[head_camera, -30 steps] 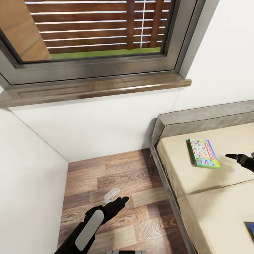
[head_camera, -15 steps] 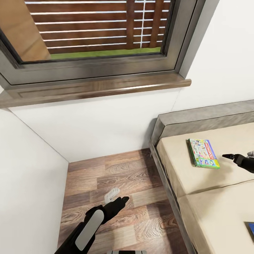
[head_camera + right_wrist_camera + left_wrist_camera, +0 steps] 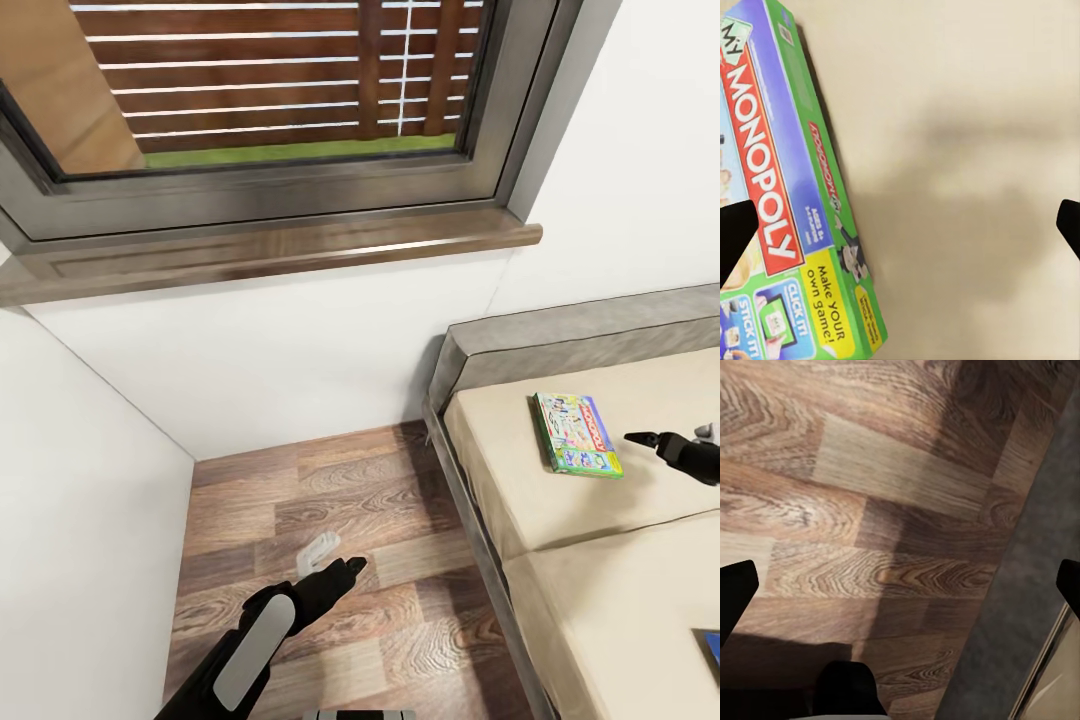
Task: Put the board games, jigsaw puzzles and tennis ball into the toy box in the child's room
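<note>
Room: white walls met in a corner, with a wood-plank floor (image 3: 330, 520) below and a large dark-framed window (image 3: 270, 100) above a brown wooden sill (image 3: 270, 250); through the glass, a slatted wooden fence and a strip of grass.
Bed: a beige mattress (image 3: 560, 520) in a grey upholstered frame (image 3: 580, 335) took up the right side of the head view, its edge running alongside the bare floor.
Left arm: a black and grey arm reached out low over the floor, ending in the left gripper (image 3: 345, 572); from the left wrist view its two dark fingertips (image 3: 735, 596) stood at opposite edges of the picture, spread wide, with nothing but floor planks and a strip of the grey bed frame between them.
Monopoly board game: a flat green, white and red box (image 3: 577, 433) lay face up on the mattress, near the head end of the bed.
Right gripper: the right gripper (image 3: 655, 440) came in from the right edge of the head view, low over the mattress, just beside the far side of the box and apart from it; in the right wrist view its fingertips (image 3: 736, 240) were spread wide, one overlapping the box's printed lid (image 3: 787, 225), the other over bare mattress.
Blue board game: only a dark blue corner (image 3: 709, 648) showed at the right edge, lying on the mattress well apart from the Monopoly box.
</note>
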You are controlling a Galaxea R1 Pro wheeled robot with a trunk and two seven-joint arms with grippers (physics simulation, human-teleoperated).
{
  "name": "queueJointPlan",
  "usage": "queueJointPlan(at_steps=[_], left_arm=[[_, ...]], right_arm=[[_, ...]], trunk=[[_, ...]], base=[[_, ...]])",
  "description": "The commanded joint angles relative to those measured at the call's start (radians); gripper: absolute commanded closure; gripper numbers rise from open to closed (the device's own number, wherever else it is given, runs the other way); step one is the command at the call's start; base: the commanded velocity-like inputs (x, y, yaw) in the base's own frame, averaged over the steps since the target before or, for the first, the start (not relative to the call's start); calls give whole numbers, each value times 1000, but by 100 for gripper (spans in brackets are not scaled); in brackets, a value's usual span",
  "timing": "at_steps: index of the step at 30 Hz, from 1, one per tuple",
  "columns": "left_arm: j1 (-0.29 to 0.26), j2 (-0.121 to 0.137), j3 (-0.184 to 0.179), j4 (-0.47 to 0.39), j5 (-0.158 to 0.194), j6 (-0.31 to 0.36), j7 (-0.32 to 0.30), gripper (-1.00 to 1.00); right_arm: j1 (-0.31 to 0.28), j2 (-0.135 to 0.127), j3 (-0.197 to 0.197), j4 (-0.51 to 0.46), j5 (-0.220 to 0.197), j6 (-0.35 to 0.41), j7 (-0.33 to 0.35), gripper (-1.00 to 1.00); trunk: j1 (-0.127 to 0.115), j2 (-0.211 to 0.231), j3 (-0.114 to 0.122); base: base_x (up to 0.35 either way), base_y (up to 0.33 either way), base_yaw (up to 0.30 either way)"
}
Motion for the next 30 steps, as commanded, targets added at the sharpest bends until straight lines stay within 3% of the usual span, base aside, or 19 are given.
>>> queueJointPlan(at_steps=[1, 30], left_arm=[[-1, 0, -1, -2, 10, 1, 9, -100], [-1, 0, -3, -2, 10, 1, 9, -100]], right_arm=[[-2, 3, -4, -1, -4, 8, 3, -100], [-6, 19, 2, -3, -5, 0, 19, -100]], trunk=[[0, 0, -1], [0, 0, -1]], base=[[0, 0, 0], [0, 0, 0]])
